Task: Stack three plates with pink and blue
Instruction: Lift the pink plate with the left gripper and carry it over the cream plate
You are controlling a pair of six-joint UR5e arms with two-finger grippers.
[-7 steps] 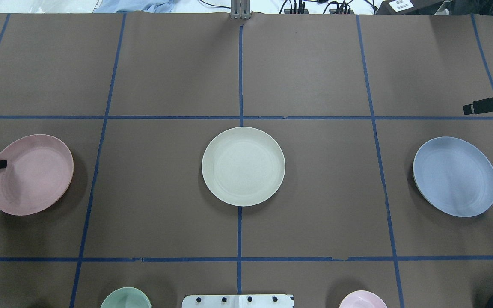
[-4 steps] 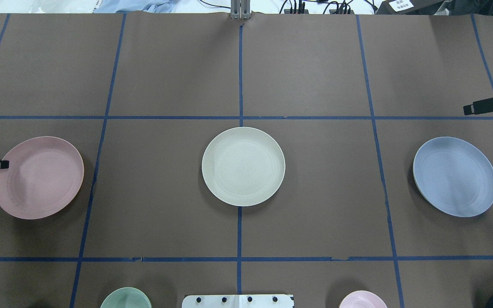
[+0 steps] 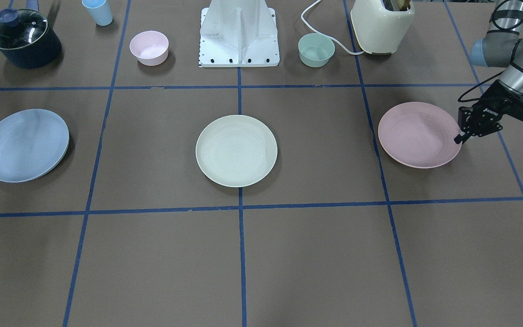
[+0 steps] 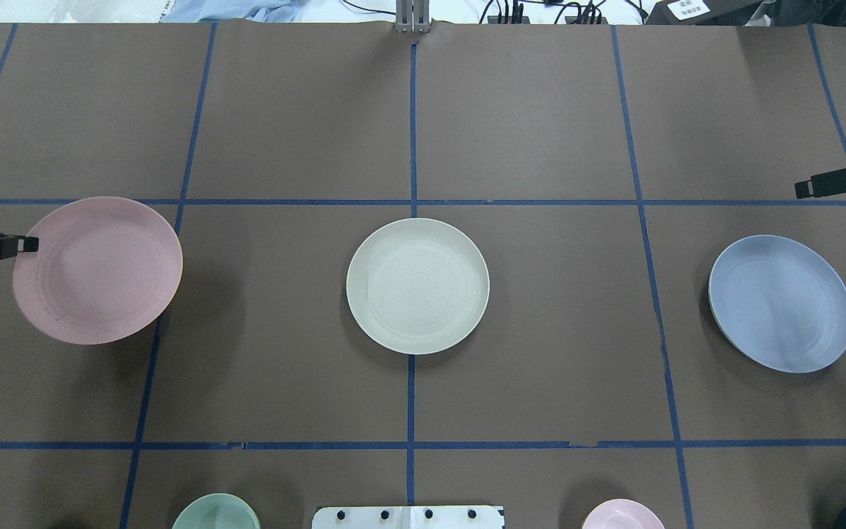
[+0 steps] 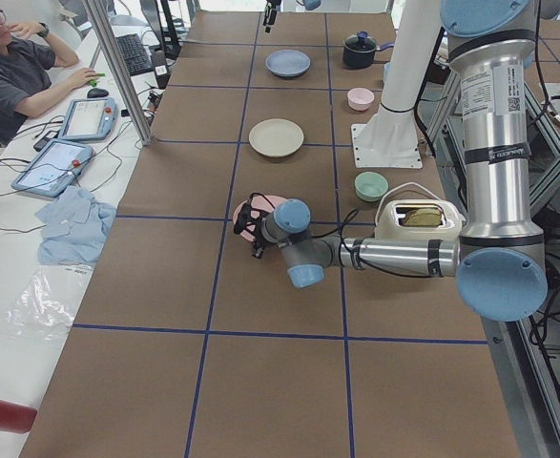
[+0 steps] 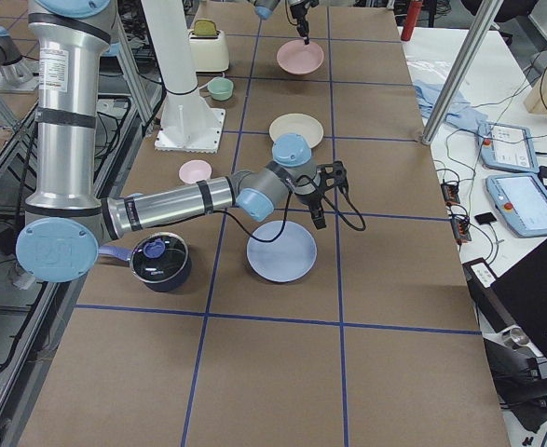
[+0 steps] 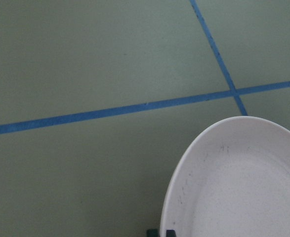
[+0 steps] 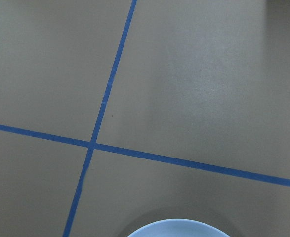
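Observation:
My left gripper (image 4: 26, 245) is shut on the near-left rim of the pink plate (image 4: 100, 268) and holds it tilted above the table; it also shows in the front view (image 3: 459, 138), with the plate (image 3: 418, 141). The left wrist view shows the plate's rim (image 7: 243, 182). The cream plate (image 4: 417, 285) lies flat at the table's middle. The blue plate (image 4: 781, 303) lies at the right. My right gripper (image 4: 801, 191) hovers above the blue plate's outer far edge, apart from it; it is open.
A small green bowl (image 3: 316, 49) and a small pink bowl (image 3: 149, 47) stand on either side of the robot base (image 3: 239, 34). A toaster (image 3: 382, 25), a lidded pot (image 3: 23, 38) and a blue cup (image 3: 98, 11) stand along the robot's side.
The left gripper has lifted the pink plate and carried it toward the table's middle and a little farther from the robot. The right arm and the other plates have not moved.

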